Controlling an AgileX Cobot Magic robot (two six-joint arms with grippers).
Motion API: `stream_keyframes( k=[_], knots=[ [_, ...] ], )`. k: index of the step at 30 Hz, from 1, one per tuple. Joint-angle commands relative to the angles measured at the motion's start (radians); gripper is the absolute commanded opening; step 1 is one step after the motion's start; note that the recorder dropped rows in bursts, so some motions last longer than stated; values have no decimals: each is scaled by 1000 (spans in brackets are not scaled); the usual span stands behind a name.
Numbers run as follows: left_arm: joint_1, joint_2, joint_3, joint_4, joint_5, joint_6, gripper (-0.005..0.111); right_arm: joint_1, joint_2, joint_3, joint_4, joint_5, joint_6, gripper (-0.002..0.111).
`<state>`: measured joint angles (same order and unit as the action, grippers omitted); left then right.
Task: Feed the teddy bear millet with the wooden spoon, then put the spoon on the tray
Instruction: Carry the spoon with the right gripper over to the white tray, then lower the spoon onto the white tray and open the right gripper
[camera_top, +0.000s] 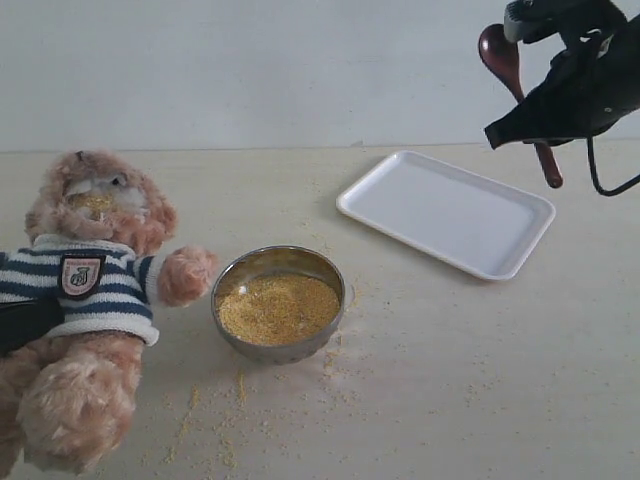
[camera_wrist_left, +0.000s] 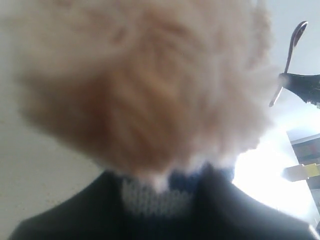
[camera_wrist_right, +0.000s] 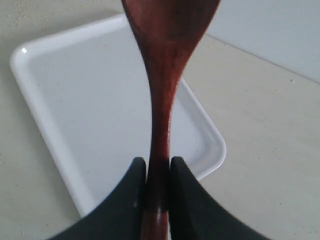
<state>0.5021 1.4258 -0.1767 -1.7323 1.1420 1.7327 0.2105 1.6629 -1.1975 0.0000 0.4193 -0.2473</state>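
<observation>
— Holding one wooden spoon (camera_wrist_right: 165, 75) bowl-end up over the one white tray (camera_wrist_right: 75, 125), the right gripper (camera_wrist_right: 157, 167) pinches its handle.
— And the left gripper (camera_wrist_left: 156, 197)?
— Clamped on the shirt of the one teddy bear (camera_top: 90, 280), beside one steel bowl (camera_top: 282, 352) of millet (camera_top: 278, 308).

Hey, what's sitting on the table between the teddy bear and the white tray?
In the exterior view, a round shiny metal bowl of fine yellow millet sits between the fluffy light-brown teddy bear and the flat white rectangular tray.
</observation>
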Motion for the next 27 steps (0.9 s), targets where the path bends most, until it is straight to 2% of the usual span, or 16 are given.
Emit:
stream_keyframes(
  k=[1, 9, 15, 19, 27],
  knots=[
    [1, -1, -7, -12, -12, 11, 5, -2, 63, 0, 30, 2, 11, 0],
    [1, -1, -7, -12, -8, -4, 5, -2, 195, -98, 51, 35, 17, 0],
    [1, -1, -7, -12, -8, -14, 5, -2, 398, -400, 74, 329, 25, 0],
    [1, -1, -7, -12, -6, -17, 5, -2, 487, -523, 76, 411, 28, 0],
    [1, 2, -7, -12, -7, -36, 5, -2, 584, -551, 65, 410, 23, 0]
  ],
)
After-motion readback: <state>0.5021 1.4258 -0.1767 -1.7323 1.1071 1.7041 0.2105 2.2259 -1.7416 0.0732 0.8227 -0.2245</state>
